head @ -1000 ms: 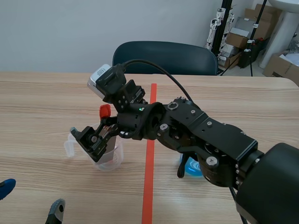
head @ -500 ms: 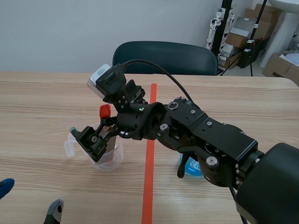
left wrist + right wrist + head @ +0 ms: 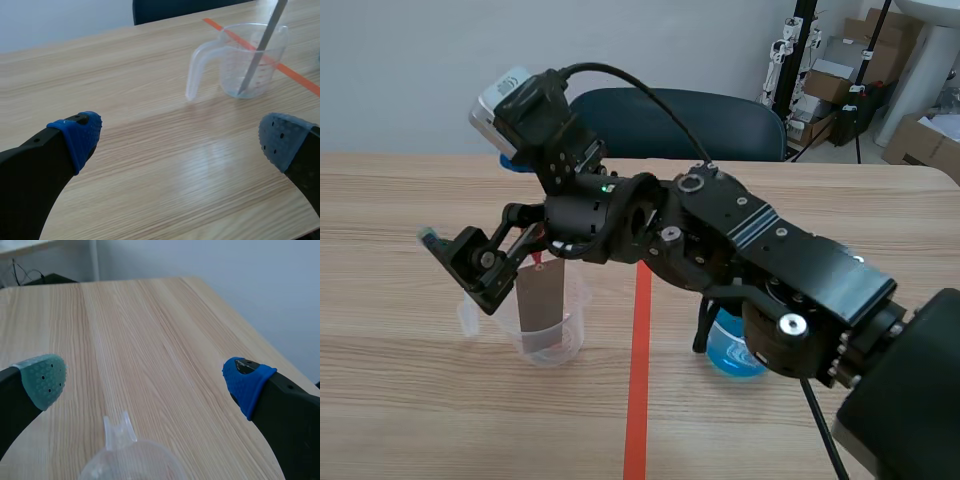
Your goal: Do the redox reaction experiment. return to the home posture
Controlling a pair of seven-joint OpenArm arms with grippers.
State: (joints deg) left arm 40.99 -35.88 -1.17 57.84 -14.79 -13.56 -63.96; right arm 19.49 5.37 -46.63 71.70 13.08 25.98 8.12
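- Clear plastic measuring cup stands on the table just under the right pincer, with its handle on the side away from the tape line. In the right wrist view only its rim and handle show, below the gap between the fingers.
- Grey metal strip stands tilted inside the cup, its upper end close beside the right pincer's lower finger. Whether the two touch cannot be told.
- The right pincer is spread wide, grey-green pad on one side and blue on the other, with nothing between them.
- The left pincer is also apart and holds nothing. The cup and strip are ahead of it, off toward its grey-padded finger and well apart from it.
- A clear measuring cup of blue liquid sits under the right arm, well behind that pincer.
- The orange-red tape line runs between the two cups.
- The wooden table carries all of it, and a dark chair stands past the pincer at the far edge.
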